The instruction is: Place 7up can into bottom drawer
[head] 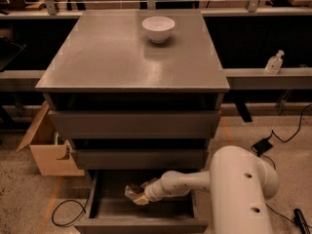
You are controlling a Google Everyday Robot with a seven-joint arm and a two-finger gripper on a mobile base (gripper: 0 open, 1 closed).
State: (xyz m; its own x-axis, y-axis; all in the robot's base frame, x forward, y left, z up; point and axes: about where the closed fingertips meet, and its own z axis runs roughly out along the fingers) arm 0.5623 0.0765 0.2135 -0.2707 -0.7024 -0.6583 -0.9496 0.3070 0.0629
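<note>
The bottom drawer of the grey cabinet stands pulled open at the bottom of the camera view. My white arm reaches into it from the right. The gripper is inside the drawer, left of its middle, low over the drawer floor. The 7up can, a small dented silvery can, sits at the gripper's tip inside the drawer. The gripper covers part of the can.
A white bowl stands on the cabinet top at the back. Two shallower drawers above are shut. A cardboard box stands left of the cabinet. A clear bottle stands on a ledge at the right. Cables lie on the floor.
</note>
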